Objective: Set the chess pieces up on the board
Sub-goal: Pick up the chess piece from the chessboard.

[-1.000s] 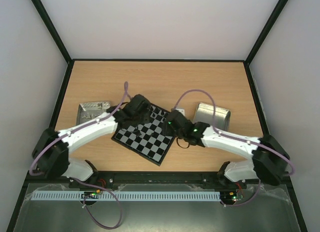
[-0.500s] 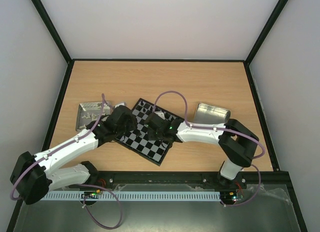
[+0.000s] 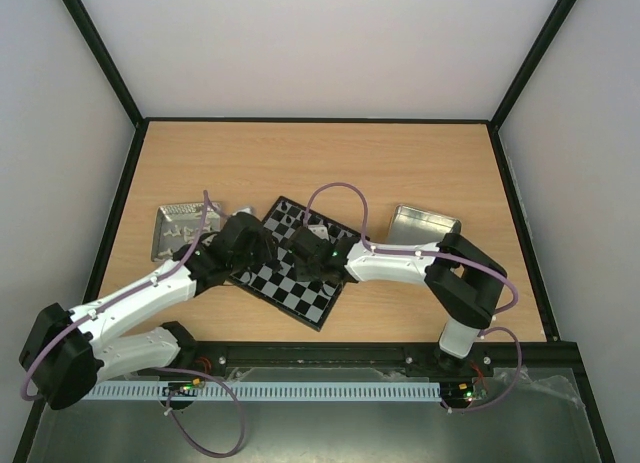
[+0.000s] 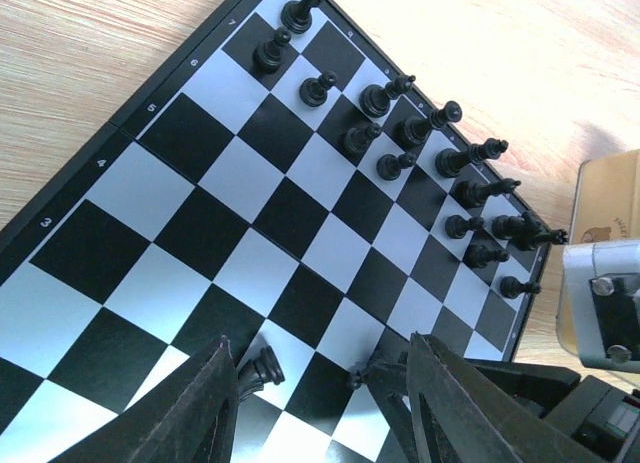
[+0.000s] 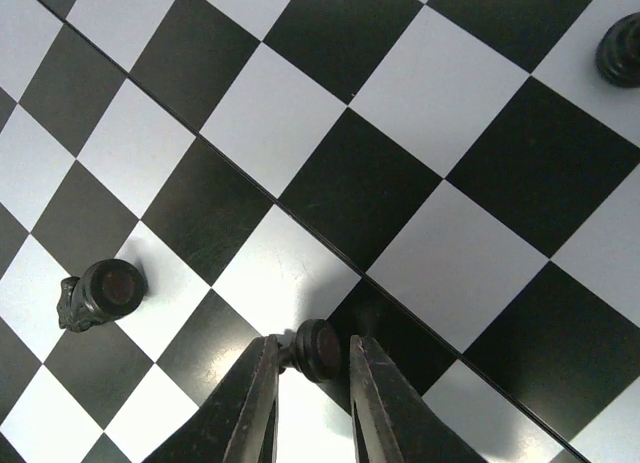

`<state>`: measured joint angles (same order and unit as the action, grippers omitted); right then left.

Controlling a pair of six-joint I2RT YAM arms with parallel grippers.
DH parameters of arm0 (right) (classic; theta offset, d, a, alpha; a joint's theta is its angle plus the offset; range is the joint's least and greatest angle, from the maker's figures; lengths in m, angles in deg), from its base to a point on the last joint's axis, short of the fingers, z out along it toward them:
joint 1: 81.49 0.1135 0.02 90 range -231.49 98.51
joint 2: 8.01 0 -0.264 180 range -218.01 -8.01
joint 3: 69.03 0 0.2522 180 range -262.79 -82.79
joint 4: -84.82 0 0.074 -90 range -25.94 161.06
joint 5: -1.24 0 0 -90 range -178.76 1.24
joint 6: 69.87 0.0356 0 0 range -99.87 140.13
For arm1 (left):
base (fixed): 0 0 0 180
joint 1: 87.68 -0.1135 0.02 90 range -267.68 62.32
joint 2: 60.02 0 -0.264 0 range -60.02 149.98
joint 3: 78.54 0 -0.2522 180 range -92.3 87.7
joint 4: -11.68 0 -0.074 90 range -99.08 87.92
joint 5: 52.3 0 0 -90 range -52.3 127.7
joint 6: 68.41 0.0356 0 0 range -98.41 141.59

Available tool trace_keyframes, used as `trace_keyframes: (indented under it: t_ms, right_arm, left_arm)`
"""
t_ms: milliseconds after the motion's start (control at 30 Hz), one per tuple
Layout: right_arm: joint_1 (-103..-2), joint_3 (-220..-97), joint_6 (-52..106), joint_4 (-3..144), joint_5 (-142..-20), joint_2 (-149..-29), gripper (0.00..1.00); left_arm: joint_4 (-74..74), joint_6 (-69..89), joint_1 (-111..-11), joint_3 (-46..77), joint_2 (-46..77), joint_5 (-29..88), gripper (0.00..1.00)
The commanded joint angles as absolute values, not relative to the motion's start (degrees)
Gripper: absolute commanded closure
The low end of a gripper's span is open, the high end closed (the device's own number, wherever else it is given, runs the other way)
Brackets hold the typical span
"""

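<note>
Item: flat black-and-silver chequered board (image 3: 300, 288), lying skewed on the light wooden table (image 3: 320, 163) between my two arms. On it, small black chess pieces (image 4: 425, 128) stand in two ragged rows along one edge, the far one in the left wrist view. I count over a dozen, with some squares there apparently unfilled. The rest of the board is almost bare, with one black knight-shaped piece (image 5: 100, 293) on a silver square. In hand: the right gripper (image 5: 314, 343), fingers narrow and closed on a black round-headed piece (image 5: 318, 351), low over the open squares. The left gripper (image 4: 322, 348) hangs over the bare end, fingers spread wide, holding nothing. Off the board: a rectangular metal tray (image 3: 185, 226) on the left with small pale contents I cannot make out, and a second metal tray (image 3: 425, 228) on the right. I judge the black side mostly set, with the held piece and whatever the trays contain left to place.
</note>
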<state>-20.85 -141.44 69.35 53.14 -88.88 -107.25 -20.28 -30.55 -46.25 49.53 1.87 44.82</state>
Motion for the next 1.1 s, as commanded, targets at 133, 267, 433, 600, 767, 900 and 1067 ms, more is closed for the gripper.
trace_keyframes:
  t_ms: [133, 267, 433, 600, 767, 900, 1067]
  right_arm:
    - [-20.45, -141.47, 70.29, 52.79, -91.45, -108.27, 0.83]
    - [-20.41, -141.16, 70.21, 53.50, -91.71, -108.55, 0.85]
    - [-20.46, -140.42, 69.84, 54.95, -91.84, -108.03, 0.90]
    - [-20.49, -139.07, 69.80, 56.56, -92.52, -106.24, 0.94]
    - [-20.53, -136.84, 70.31, 59.86, -92.89, -103.10, 0.96]
    - [-20.55, -134.27, 70.59, 63.09, -93.06, -100.09, 0.96]
    - [-20.60, -130.96, 69.92, 68.25, -91.13, -96.35, 0.96]
  left_arm:
    - [-16.54, -34.42, -46.55, 53.66, 1.00, 41.66, 0.51]
    - [-12.22, -36.25, -46.55, 56.62, -0.43, 38.42, 0.51]
    - [-7.34, -37.99, -46.61, 59.55, -1.00, 34.73, 0.50]
    - [-3.75, -39.38, -47.26, 61.30, 0.65, 30.48, 0.48]
    - [1.76, -42.19, -48.72, 63.83, 1.38, 25.86, 0.42]
    - [7.61, -44.59, -50.31, 66.30, 2.05, 21.46, 0.40]
    - [11.87, -46.01, -50.94, 67.19, 2.82, 18.17, 0.40]
